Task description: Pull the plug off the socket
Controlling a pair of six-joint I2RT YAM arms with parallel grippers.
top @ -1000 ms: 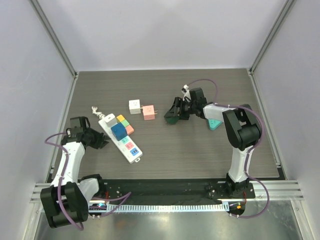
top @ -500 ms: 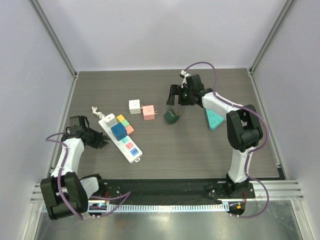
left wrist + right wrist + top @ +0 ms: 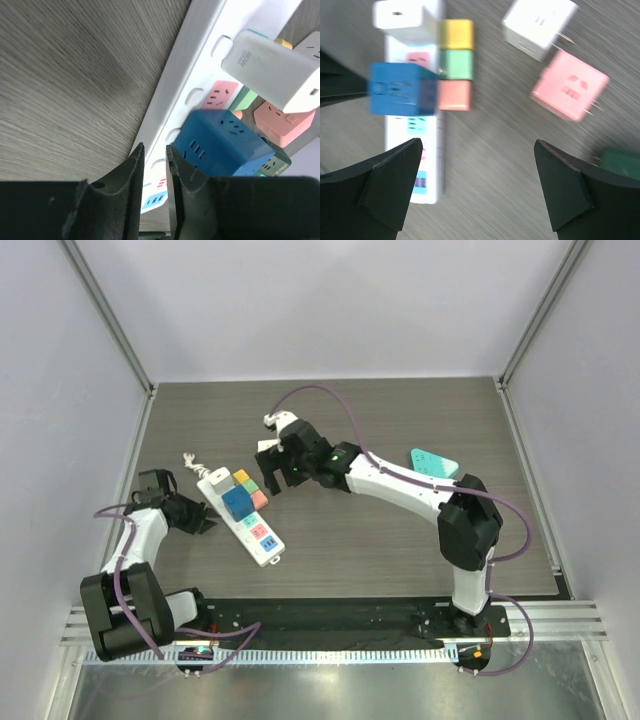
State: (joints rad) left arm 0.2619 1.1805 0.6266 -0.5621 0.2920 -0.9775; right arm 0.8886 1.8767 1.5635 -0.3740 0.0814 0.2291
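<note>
Right end effector (image 3: 272,468) spread wide, empty, just right of blue plug (image 3: 237,502) seated on white socket strip (image 3: 262,537); left end effector (image 3: 199,522) nearly closed, empty, just left of strip

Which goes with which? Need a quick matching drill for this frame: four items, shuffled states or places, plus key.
Items:
1. blue cube plug
2. pink cube plug
3. right gripper
4. left gripper

States:
A. lying loose on the table, prongs showing
B. seated on the white power strip
C. open wide
D. fingers nearly together, at the strip's edge

Pairs: 1-B, 2-A, 3-C, 4-D
</note>
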